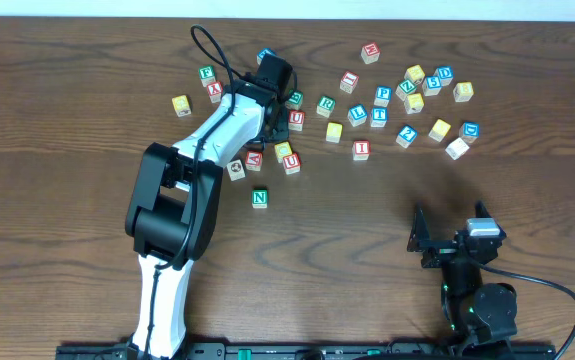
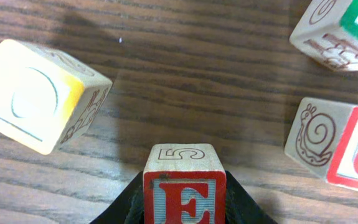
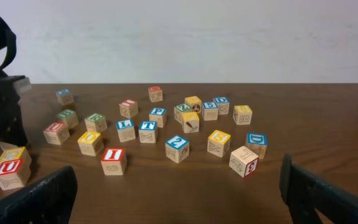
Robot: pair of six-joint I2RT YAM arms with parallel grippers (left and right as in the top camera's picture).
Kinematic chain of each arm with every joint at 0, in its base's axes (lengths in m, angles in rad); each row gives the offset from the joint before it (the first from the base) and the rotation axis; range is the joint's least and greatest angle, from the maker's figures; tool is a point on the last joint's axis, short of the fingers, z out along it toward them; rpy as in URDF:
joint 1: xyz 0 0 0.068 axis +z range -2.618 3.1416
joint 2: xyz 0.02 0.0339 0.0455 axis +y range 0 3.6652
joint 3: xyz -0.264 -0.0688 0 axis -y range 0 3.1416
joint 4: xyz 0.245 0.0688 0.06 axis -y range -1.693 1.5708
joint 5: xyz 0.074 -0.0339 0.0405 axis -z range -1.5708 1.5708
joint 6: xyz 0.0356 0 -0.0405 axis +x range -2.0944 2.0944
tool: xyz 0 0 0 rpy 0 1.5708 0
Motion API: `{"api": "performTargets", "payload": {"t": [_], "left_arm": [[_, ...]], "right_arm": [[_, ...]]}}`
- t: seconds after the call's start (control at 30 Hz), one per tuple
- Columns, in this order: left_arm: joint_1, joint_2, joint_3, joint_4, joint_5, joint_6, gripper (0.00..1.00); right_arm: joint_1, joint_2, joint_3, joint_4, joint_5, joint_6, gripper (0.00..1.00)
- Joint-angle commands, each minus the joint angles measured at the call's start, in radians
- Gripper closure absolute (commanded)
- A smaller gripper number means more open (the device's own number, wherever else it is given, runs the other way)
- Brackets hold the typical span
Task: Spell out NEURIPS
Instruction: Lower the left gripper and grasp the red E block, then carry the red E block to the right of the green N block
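Note:
My left gripper (image 2: 185, 208) is shut on the red E cube (image 2: 185, 190), which sits on the wood between its black jaws. Beside it lie a yellow-faced cube (image 2: 38, 93) on the left and a red U cube (image 2: 347, 149) on the right. Seen from overhead, the left gripper (image 1: 277, 125) is down among the cubes and hides the E. The green N cube (image 1: 259, 198) lies alone nearer the front. Further right are the green R (image 1: 325, 104), red I (image 1: 361, 149) and blue P (image 1: 383, 95). My right gripper (image 1: 452, 245) stands open and empty, well short of the cubes.
A loose scatter of other letter cubes, including a blue S (image 1: 445, 73), spreads across the back right of the table (image 1: 87, 150). A green-faced cube (image 2: 347, 28) lies just beyond the U. The white left arm (image 1: 182, 190) stretches over the left-centre.

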Motion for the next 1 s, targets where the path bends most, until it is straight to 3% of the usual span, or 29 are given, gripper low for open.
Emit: {"api": "performTargets", "payload": {"t": [0.0,0.1,0.53,0.7,0.8,0.97], "left_arm": [[0.003,0.009,0.018,-0.025,-0.005,-0.002,0.81],[0.003,-0.014,0.022,-0.033,-0.005,-0.001,0.87],[0.003,-0.251,0.022,-0.113,-0.005,0.069,0.87],[0.002,-0.373,0.022,-0.229,-0.004,0.069,0.87],[0.000,-0.435,0.022,-0.334,0.006,0.069,0.92],[-0.005,-0.498,0.021,-0.509,0.108,0.092,0.93]], "right_arm": [[-0.007,-0.003,-0.001,-0.004,0.007,0.013,0.01],[-0.007,-0.003,-0.001,-0.004,0.007,0.013,0.01],[-0.007,-0.003,-0.001,-0.004,0.007,0.013,0.01],[-0.007,-0.003,-0.001,-0.004,0.007,0.013,0.01],[-0.007,-0.003,-0.001,-0.004,0.007,0.013,0.01],[-0.007,-0.003,-0.001,-0.004,0.007,0.013,0.01]]}}
